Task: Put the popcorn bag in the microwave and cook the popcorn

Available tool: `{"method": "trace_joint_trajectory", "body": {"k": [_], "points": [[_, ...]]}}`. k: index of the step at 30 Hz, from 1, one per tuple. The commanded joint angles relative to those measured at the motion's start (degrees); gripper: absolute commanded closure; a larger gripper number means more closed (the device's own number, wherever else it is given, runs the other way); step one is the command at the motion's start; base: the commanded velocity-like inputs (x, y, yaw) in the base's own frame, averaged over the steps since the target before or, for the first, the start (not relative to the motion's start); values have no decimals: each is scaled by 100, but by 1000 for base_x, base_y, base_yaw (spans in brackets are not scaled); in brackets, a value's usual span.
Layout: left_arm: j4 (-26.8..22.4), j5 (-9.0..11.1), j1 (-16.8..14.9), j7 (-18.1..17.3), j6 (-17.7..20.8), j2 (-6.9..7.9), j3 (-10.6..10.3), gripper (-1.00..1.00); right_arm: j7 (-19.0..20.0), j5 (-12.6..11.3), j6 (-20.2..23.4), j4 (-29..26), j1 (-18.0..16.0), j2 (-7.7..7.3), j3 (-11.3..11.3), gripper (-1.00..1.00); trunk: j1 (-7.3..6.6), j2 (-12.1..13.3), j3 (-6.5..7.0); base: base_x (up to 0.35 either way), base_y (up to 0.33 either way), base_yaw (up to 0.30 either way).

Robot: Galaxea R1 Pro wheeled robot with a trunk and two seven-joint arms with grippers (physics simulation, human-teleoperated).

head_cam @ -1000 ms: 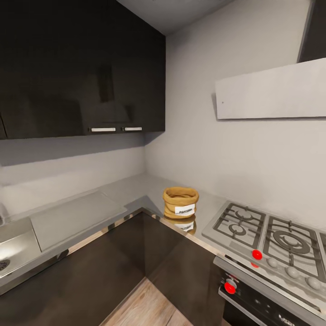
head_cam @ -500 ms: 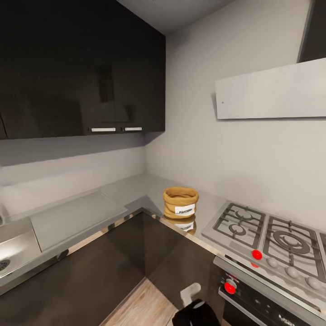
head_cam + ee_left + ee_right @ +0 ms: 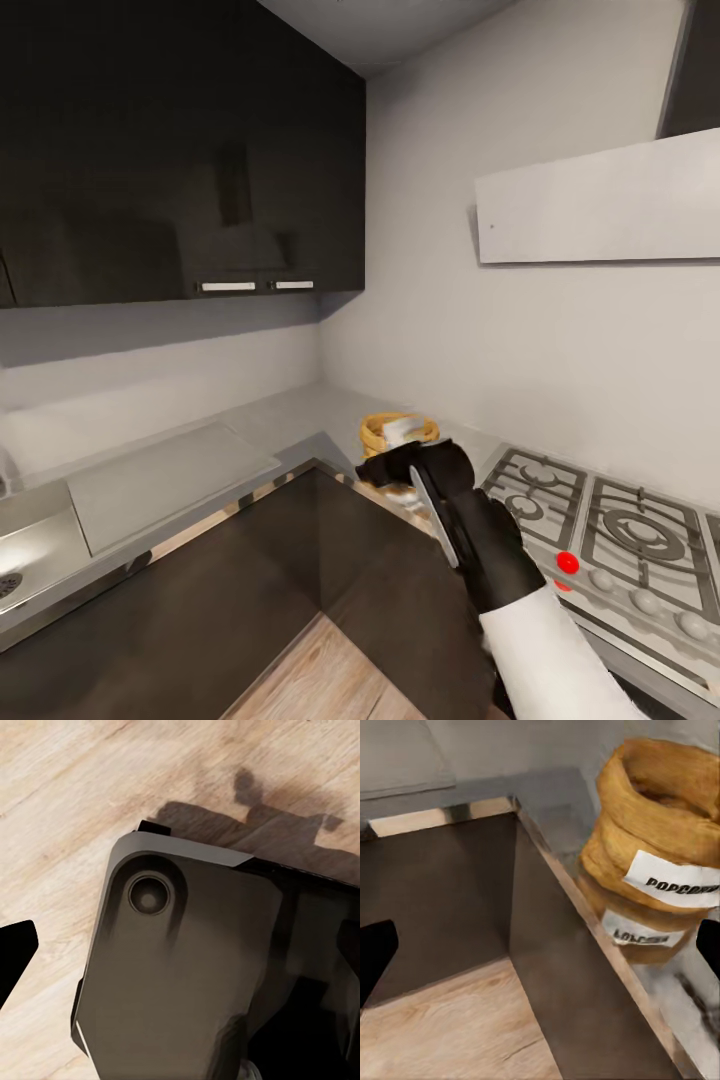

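From the head view, the right gripper [image 3: 398,462], black at the end of a white-sleeved arm, reaches over the corner of the long grey shiny tabletop [image 3: 290,420] toward the small tan-brown burlap popcorn bag [image 3: 385,430] with its rolled-down rim; the bag stands on the tabletop just beyond the fingers, partly hidden by them, with the gas hob with grey grates [image 3: 590,520] off to their outer side. How wide the fingers stand cannot be told here. In the left wrist view, the left arm's camera looks down at a dark robot part [image 3: 187,967] over the pale wooden floor [image 3: 60,810]; black fingertips show at the left and right edges, spread wide. In the right wrist view, the black fingertips [image 3: 375,956] sit at opposite edges, spread wide and empty, the bag ahead, nearer one finger, not touching. The grasp is not yet made; lifting, loading the microwave and heating all remain.
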Motion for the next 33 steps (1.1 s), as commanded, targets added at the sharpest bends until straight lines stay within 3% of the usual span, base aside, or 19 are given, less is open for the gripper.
{"method": "trace_joint_trajectory", "body": {"k": [1,3,5,6,8,11,13,20,22,24,33], "points": [[-8,14,0,4,-8,-6,25,-100,42,17,24,16,-386,1,-17,-100,1,-6,-10,0,0,0],[-10,13,-1,4,-7,-8,22,-100,23,-5,24,108,-961,1,-148,-100,1,-6,-10,0,0,0],[-9,12,1,4,-7,-8,23,-100,9,-7,24,432,-1594,1,-516,-100,1,-6,-10,0,0,0],[-9,12,2,4,-8,-9,22,-100,6,-7,24,662,-1872,1,-713,-100,1,-6,-10,0,0,0],[-9,13,0,4,-4,-9,26,-100,-11,8,24,1660,-2669,1,-1306,-100,1,-6,-10,0,0,0],[-16,12,1,4,-4,-9,22,-100,-76,31,24,2759,-3342,1,-1602,-100,1,-6,-10,0,0,0],[-17,12,1,4,-4,-9,22,-100,-239,33,24,3097,-3604,1,-1658,-100,1,-6,-10,0,0,0],[-18,12,1,4,-8,-8,23,-100,-999,26,24,3614,-3800,1,-1690,-100,1,-6,-10,0,0,0],[-18,14,1,4,-8,-9,23,-100,-1075,28,24,3764,-3804,1,-1691,-100,1,-6,-10,0,0,0],[-25,9,2,-3,-4,-9,20,-100,-1093,9,24,3864,-3805,-107,-1670,-100,1,-6,-10,0,0,0],[-18,3,4,-22,-8,-9,20,-100,-1153,53,24,3894,-3764,-163,-1665,-100,1,-6,-10,0,0,0]]}}
